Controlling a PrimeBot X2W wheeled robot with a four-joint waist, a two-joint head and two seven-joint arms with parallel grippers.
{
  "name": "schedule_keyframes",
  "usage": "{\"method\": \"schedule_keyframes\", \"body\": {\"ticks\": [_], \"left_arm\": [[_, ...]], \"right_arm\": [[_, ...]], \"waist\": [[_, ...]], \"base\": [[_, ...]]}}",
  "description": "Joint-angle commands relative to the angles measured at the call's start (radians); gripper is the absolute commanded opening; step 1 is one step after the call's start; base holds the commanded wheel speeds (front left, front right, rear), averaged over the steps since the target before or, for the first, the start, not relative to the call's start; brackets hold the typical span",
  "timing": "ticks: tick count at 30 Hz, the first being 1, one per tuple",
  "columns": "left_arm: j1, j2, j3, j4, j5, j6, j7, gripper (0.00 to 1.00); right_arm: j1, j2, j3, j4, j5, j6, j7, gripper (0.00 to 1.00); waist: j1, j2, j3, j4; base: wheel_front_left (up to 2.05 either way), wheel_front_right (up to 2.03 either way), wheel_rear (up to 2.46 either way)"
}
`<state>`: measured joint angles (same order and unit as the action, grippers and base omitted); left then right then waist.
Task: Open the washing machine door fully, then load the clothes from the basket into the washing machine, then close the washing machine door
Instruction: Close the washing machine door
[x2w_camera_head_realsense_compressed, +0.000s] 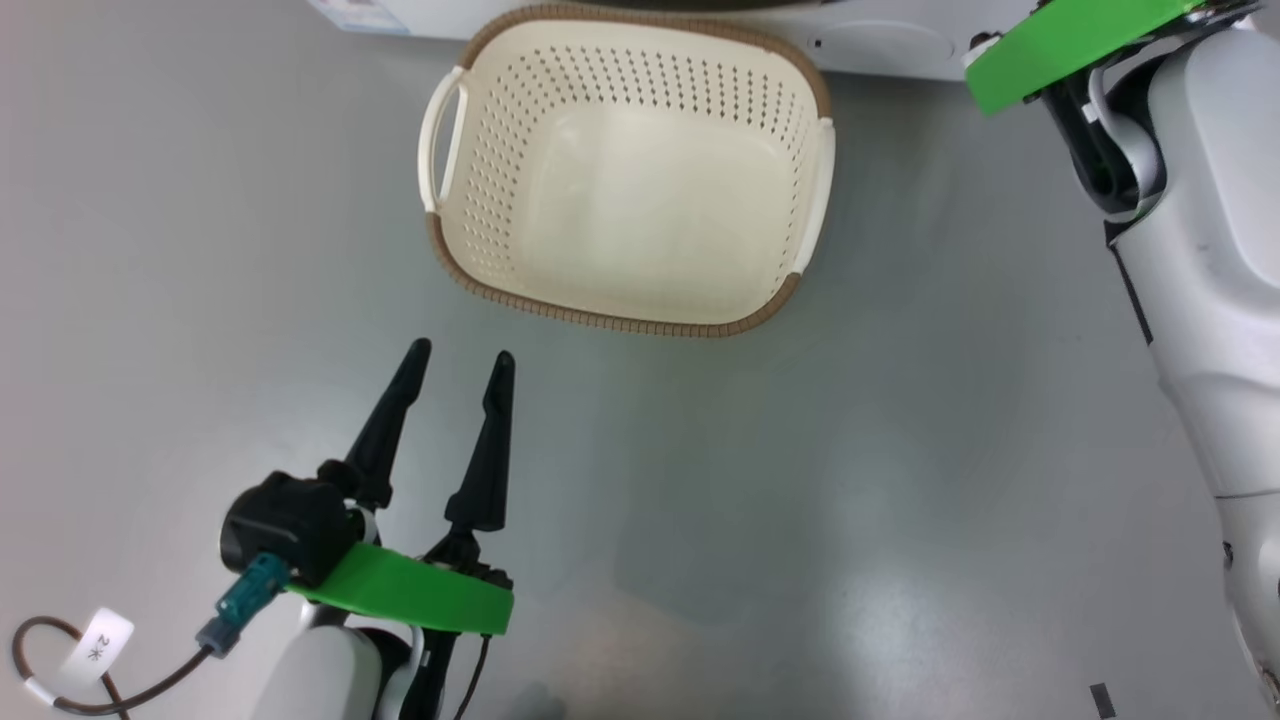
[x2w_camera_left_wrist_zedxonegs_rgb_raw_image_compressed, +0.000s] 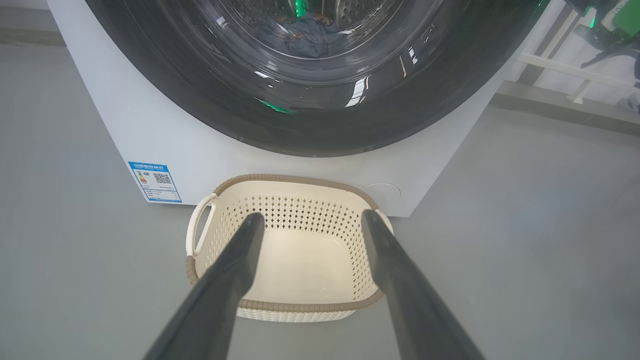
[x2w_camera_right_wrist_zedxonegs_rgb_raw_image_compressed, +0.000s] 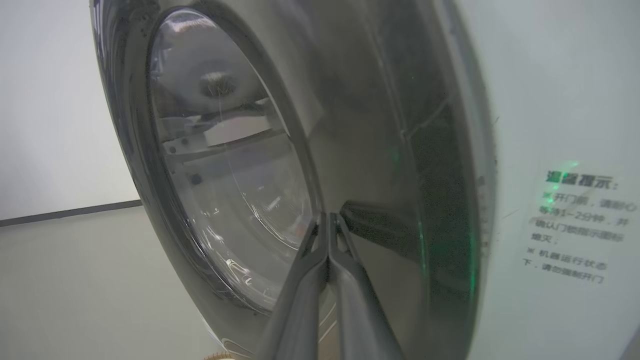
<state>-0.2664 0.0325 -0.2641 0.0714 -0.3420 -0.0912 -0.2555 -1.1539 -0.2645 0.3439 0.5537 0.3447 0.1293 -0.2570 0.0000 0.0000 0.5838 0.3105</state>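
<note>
Washing machine door (x2w_camera_right_wrist_zedxonegs_rgb_raw_image_compressed: 360, 150), right fingers (x2w_camera_right_wrist_zedxonegs_rgb_raw_image_compressed: 307, 290) together against its black frame.

The basket (x2w_camera_head_realsense_compressed: 490, 200) is looking like smooth cream plastic with little holes, its brown rim looking woven. The washing machine door (x2w_camera_left_wrist_zedxonegs_rgb_raw_image_compressed: 320, 125) is shining glossy black around clear glass. The washing machine (x2w_camera_left_wrist_zedxonegs_rgb_raw_image_compressed: 150, 130) is showing smooth white sides. The grey floor (x2w_camera_head_realsense_compressed: 800, 500) is gleaming. The 2 dark fingers (x2w_camera_head_realsense_compressed: 385, 430) of the left gripper (x2w_camera_head_realsense_compressed: 462, 352) are looking matt.

Chinese notice (x2w_camera_right_wrist_zedxonegs_rgb_raw_image_compressed: 580, 225) headed "温馨提示" printed on large white boxy washing machine (x2w_camera_right_wrist_zedxonegs_rgb_raw_image_compressed: 550, 100), blue QR-coded label sticker (x2w_camera_left_wrist_zedxonegs_rgb_raw_image_compressed: 155, 181) unreadable, "2" marked on white cable tag (x2w_camera_head_realsense_compressed: 100, 640)
</note>
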Motion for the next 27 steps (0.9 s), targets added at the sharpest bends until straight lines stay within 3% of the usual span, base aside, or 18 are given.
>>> {"method": "schedule_keyframes", "body": {"ticks": [1,17,27], "left_arm": [[-0.012,0.018,0.022,-0.028,-0.008,0.009,-0.006,1.0],[-0.047,0.018,-0.022,-0.046,-0.022,0.023,-0.006,1.0],[-0.049,0.018,-0.014,-0.039,-0.02,0.022,-0.006,1.0]], "right_arm": [[-0.018,0.015,-0.004,-0.011,-0.013,0.001,-0.002,0.0],[-0.113,0.042,-0.107,0.018,-0.077,0.001,-0.004,0.0],[-0.082,0.052,-0.088,-0.004,-0.062,0.001,-0.005,0.0]], "waist": [[0.0,0.0,0.038,0.016],[0.0,0.0,0.09,0.009],[0.0,0.0,0.072,-0.006]], "base": [[0.0,0.0,0.0],[0.0,0.0,0.0],[0.0,0.0,0.0]]}}
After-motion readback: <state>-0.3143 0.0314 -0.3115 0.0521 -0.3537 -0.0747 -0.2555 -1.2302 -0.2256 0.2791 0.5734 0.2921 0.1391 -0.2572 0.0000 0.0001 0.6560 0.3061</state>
